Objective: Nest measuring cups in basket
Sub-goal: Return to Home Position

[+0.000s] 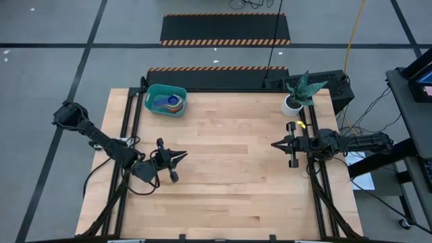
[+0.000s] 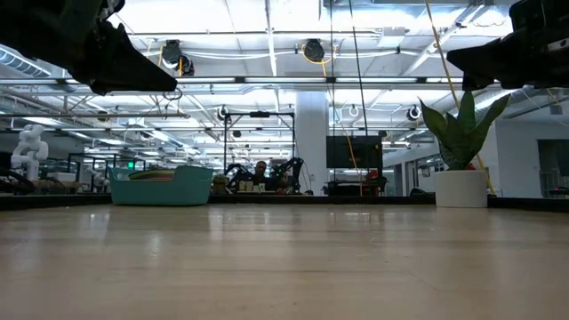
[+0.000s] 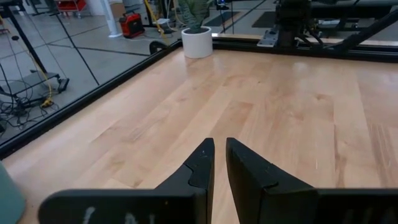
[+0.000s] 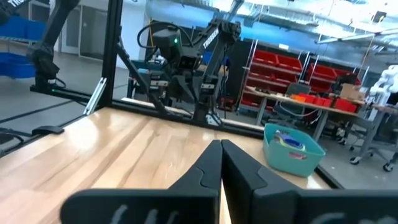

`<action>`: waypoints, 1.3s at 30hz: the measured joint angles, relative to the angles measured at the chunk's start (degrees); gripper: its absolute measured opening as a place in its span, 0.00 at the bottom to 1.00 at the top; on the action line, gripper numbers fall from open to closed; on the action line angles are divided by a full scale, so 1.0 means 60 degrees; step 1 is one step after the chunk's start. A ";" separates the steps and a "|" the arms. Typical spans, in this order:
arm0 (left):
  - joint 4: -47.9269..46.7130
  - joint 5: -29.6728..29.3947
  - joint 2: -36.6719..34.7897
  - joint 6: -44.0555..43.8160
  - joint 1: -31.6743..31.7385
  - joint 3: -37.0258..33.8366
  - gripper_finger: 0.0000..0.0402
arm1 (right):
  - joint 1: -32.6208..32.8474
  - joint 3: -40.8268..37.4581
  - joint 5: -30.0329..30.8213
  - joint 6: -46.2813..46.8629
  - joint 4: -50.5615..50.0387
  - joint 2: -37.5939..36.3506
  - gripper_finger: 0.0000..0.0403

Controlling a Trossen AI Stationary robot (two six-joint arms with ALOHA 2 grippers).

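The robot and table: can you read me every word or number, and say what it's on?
Nothing can be read for sure.
On the left tool: white marks, cut off, unreadable.
On the right tool: faint marks, unreadable.
On the left arm, right wrist view: white lettering, too blurred.
On the basket and plant pot: no writing shows.

Nothing legible on show right now. Pale lettering runs along the left arm [image 4: 214, 37] seen across the table, too small to read. White marks on the left gripper [image 3: 219, 144] body are cut off at the edge, so they are unreadable too.
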 joint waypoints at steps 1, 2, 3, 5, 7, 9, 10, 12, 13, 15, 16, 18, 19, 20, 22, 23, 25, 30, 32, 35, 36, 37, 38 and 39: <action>-0.0003 0.0000 0.0000 0.0000 0.0000 0.0000 0.11 | 0.0000 0.0000 0.0000 0.0042 -0.0153 -0.0090 0.00; -0.0007 0.0000 0.0000 0.0000 -0.0001 0.0000 0.11 | 0.0000 -0.0001 0.0000 0.0064 -0.0277 -0.0179 0.00; -0.0010 0.0000 0.0000 0.0000 0.0000 0.0000 0.11 | 0.0000 -0.0004 0.0000 0.0064 -0.0416 -0.0279 0.00; -0.0015 0.0006 0.0000 0.0000 0.0000 0.0000 0.11 | 0.0000 -0.0004 -0.0004 0.0051 -0.0568 -0.0439 0.00; -0.0015 0.0016 0.0000 -0.0005 0.0000 0.0000 0.11 | -0.0007 -0.0004 0.0069 -0.0022 -0.0711 -0.0609 0.00; -0.0015 0.0026 0.0000 -0.0060 -0.0004 0.0000 0.11 | -0.0053 -0.0004 0.0253 -0.0054 -0.0779 -0.0671 0.00; -0.0015 0.0029 0.0000 -0.0095 -0.0004 0.0000 0.11 | -0.0096 -0.0004 0.0280 -0.0055 -0.0798 -0.0666 0.00; -0.0022 0.0029 0.0000 -0.0237 -0.0029 0.0000 0.11 | -0.0173 -0.0004 0.0277 0.0020 -0.0888 -0.0653 0.00; -0.0022 0.0029 0.0000 -0.0237 -0.0046 0.0000 0.11 | -0.0197 -0.0004 0.0273 0.0086 -0.0885 -0.0657 0.00; -0.0023 0.0034 0.0000 -0.0240 -0.0115 0.0000 0.11 | -0.0218 -0.0004 0.0234 0.0108 -0.0998 -0.0657 0.00; -0.0022 0.0037 0.0000 -0.0249 -0.0146 0.0000 0.11 | -0.0229 -0.0004 0.0232 0.0105 -0.1168 -0.0657 0.00; -0.0024 0.0058 0.0000 -0.0264 -0.0206 0.0000 0.11 | -0.0262 -0.0004 0.0210 0.0140 -0.1364 -0.0651 0.00; -0.0022 0.0058 0.0000 -0.0276 -0.0236 0.0000 0.11 | -0.0299 -0.0004 0.0188 0.0244 -0.1380 -0.0651 0.00; -0.0023 0.0058 0.0000 -0.0299 -0.0248 0.0000 0.11 | -0.0328 -0.0004 0.0169 0.0292 -0.1387 -0.0636 0.00; -0.0026 0.0058 0.0000 -0.0307 -0.0255 0.0000 0.11 | -0.0412 -0.0004 0.0171 0.0315 -0.1417 -0.0617 0.00; -0.0026 0.0058 0.0000 -0.0332 -0.0255 0.0000 0.11 | -0.0446 -0.0004 0.0171 0.0319 -0.1417 -0.0620 0.00; -0.0027 0.0059 0.0000 -0.0341 -0.0255 0.0000 0.11 | -0.0500 -0.0004 0.0169 0.0327 -0.1437 -0.0618 0.00; -0.0032 0.0257 0.0000 -0.0389 -0.0255 0.0000 0.11 | -0.0503 -0.0004 -0.0424 0.0061 -0.1503 -0.0613 0.00; -0.0103 0.0270 0.0000 -0.0558 -0.0281 0.0000 0.11 | -0.0525 -0.0004 -0.0403 -0.0031 -0.1493 -0.0616 0.00; -0.0294 0.0277 0.0000 -0.0777 -0.0360 0.0000 0.11 | -0.0682 -0.0004 -0.0256 0.0030 -0.1500 -0.0613 0.00; -0.0354 0.0277 0.0000 -0.0831 -0.0400 0.0000 0.11 | -0.0746 -0.0004 -0.0267 0.0096 -0.1505 -0.0613 0.00; -0.0394 0.0279 -0.0004 -0.0881 -0.0449 0.0000 0.11 | -0.0785 -0.0004 -0.0270 0.0160 -0.1508 -0.0613 0.00; -0.0439 0.0277 -0.0002 -0.0942 -0.0501 0.0000 0.11 | -0.0812 -0.0004 -0.0267 0.0232 -0.1508 -0.0613 0.00; -0.0502 0.0277 -0.0001 -0.0998 -0.0553 0.0000 0.11 | -0.0832 -0.0004 -0.0270 0.0245 -0.1511 -0.0613 0.00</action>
